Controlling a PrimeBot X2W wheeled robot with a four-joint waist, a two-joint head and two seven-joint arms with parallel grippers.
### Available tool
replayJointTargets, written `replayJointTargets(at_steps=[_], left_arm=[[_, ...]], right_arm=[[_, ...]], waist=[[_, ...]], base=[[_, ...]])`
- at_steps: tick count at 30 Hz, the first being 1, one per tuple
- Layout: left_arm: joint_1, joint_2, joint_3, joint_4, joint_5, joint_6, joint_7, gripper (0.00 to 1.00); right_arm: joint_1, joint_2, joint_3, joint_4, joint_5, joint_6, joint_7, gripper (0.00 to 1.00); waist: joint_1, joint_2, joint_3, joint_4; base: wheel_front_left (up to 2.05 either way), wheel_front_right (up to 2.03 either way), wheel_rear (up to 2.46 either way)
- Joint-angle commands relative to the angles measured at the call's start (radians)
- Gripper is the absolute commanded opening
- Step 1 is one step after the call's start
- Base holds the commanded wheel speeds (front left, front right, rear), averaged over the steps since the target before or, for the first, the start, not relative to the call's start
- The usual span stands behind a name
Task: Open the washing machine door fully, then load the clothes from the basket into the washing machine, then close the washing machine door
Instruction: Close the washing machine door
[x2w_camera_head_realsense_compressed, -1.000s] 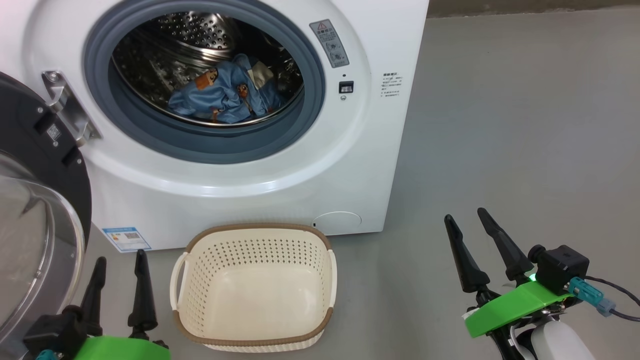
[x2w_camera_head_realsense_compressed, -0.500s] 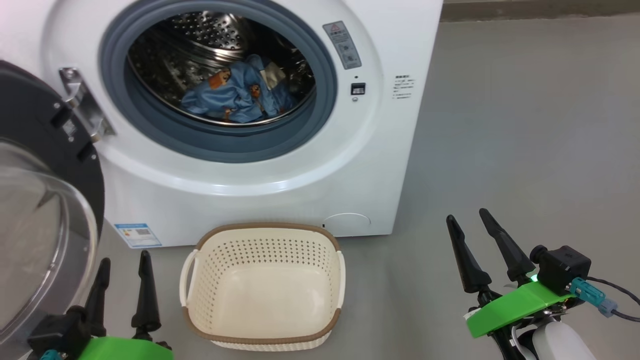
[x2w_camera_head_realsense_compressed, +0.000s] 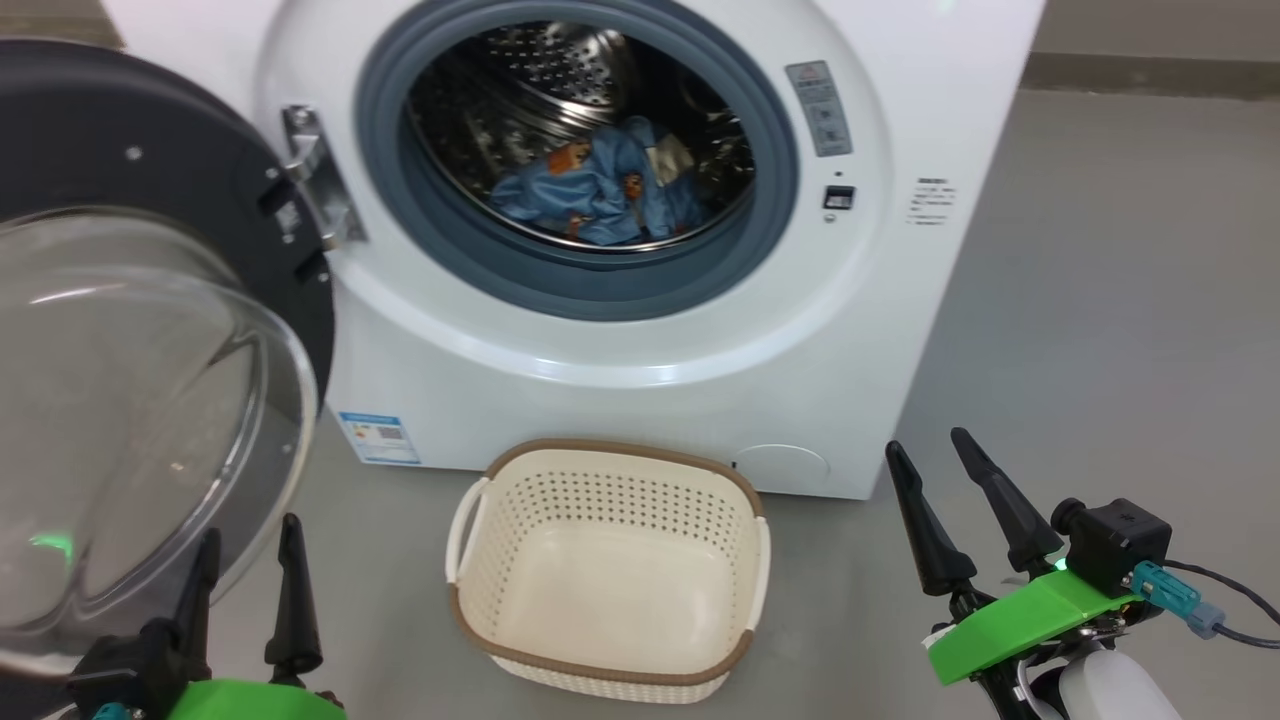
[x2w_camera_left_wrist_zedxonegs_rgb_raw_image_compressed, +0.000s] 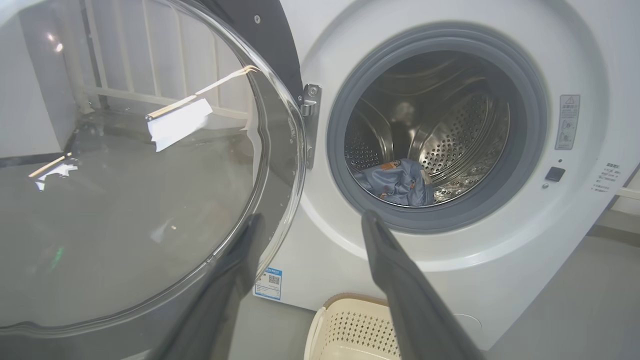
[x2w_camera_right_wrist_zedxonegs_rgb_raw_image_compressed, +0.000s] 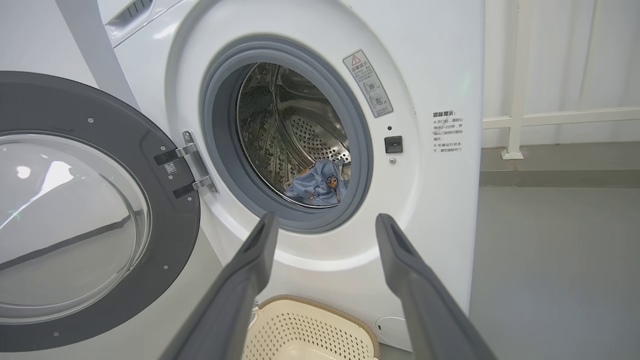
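Observation:
The washing machine (x2w_camera_head_realsense_compressed: 900, 330) stands with its door (x2w_camera_head_realsense_compressed: 150, 160) swung out to the left, the glass bowl (x2w_camera_head_realsense_compressed: 130, 400) bulging toward me. The blue printed clothes (x2w_camera_head_realsense_compressed: 600, 185) lie in the steel drum, and the left wrist view shows the clothes (x2w_camera_left_wrist_zedxonegs_rgb_raw_image_compressed: 397, 182) low in it. The cream basket (x2w_camera_head_realsense_compressed: 620, 500) sits on the floor before the machine with nothing inside. My left gripper (x2w_camera_head_realsense_compressed: 250, 532) is open, low beside the bowl and left of the basket. My right gripper (x2w_camera_head_realsense_compressed: 927, 442) is open, right of the basket. Both hold nothing.
Grey floor stretches to the right of the machine. A white railing (x2w_camera_right_wrist_zedxonegs_rgb_raw_image_compressed: 515, 120) runs along the wall behind it. The blue label sticker (x2w_camera_head_realsense_compressed: 378, 437) and round cover (x2w_camera_head_realsense_compressed: 780, 465) sit low on the front. The door's glass (x2w_camera_left_wrist_zedxonegs_rgb_raw_image_compressed: 150, 200) is close to my left fingers.
The head camera has turned, so the machine, door and basket sit further right in the picture and more of the door shows. Both grippers stay open but have moved a little.

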Motion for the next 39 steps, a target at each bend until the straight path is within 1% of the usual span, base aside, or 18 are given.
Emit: replayJointTargets(at_steps=[1,9,11,30,39], left_arm=[[-0.005,0.011,0.033,-0.018,0.013,0.008,-0.006,1.0],[0.0,0.011,0.03,-0.007,0.04,0.028,-0.006,1.0],[0.001,0.011,0.03,-0.006,0.041,0.031,-0.006,1.0],[-0.002,0.01,0.01,0.002,0.044,0.04,-0.006,1.0],[0.015,0.01,0.041,-0.032,0.035,0.048,-0.006,1.0]], right_arm=[[0.002,-0.002,0.027,-0.021,0.026,0.002,-0.005,1.0],[0.005,-0.004,0.034,-0.016,0.031,0.002,-0.005,1.0],[0.006,-0.005,0.034,-0.016,0.031,0.002,-0.005,1.0],[0.011,-0.009,0.052,-0.001,0.039,0.002,-0.005,1.0],[-0.04,-0.013,0.105,0.022,0.048,0.002,-0.005,1.0]], waist=[[0.0,0.0,-0.018,0.053],[0.0,0.0,-0.028,0.135],[0.0,0.0,-0.028,0.145],[0.0,0.0,-0.029,0.35],[0.0,0.0,-0.009,0.372]], base=[[0.0,0.0,0.0],[0.0,0.0,0.0],[0.0,0.0,0.0],[0.0,0.0,0.0],[0.0,0.0,0.0]])
